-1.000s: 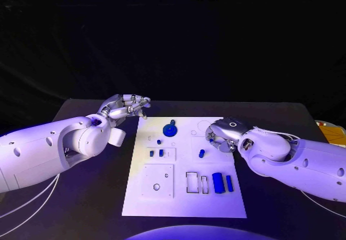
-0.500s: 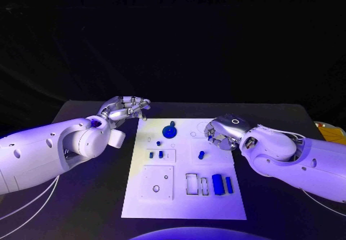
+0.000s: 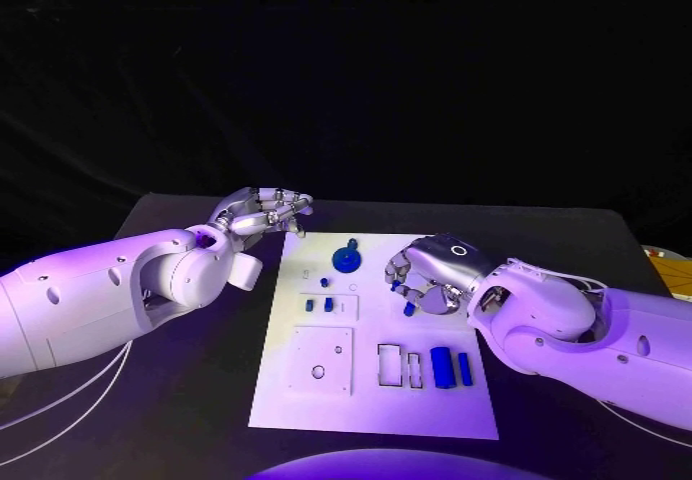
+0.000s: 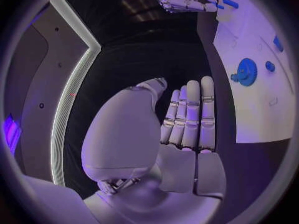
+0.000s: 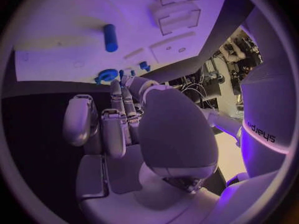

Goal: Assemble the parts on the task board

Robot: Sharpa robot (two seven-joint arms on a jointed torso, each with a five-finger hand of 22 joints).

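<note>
The white task board (image 3: 332, 400) lies mid-table. A blue gear (image 3: 346, 258) stands at its far end, small blue pieces (image 3: 320, 303) sit in slots left of centre, and a short blue peg (image 3: 408, 308) lies near the middle. Two blue blocks (image 3: 449, 367) lie at the right. My right hand (image 3: 426, 275) hovers over the board just beyond the peg, fingers bent and holding another small blue peg. The right wrist view shows the peg (image 5: 110, 37) apart from the fingertips (image 5: 118, 87). My left hand (image 3: 267, 212) is raised by the board's far left corner with nothing in it, its fingers (image 4: 190, 117) side by side.
Rectangular recesses (image 3: 397, 365) sit beside the blue blocks, and a square plate with holes (image 3: 320, 360) is at the board's near left. An orange object (image 3: 666, 258) lies at the table's right edge. Black table surface surrounds the board.
My right hand has moved left over the board and closer to the blue peg. The left hand has barely shifted.
</note>
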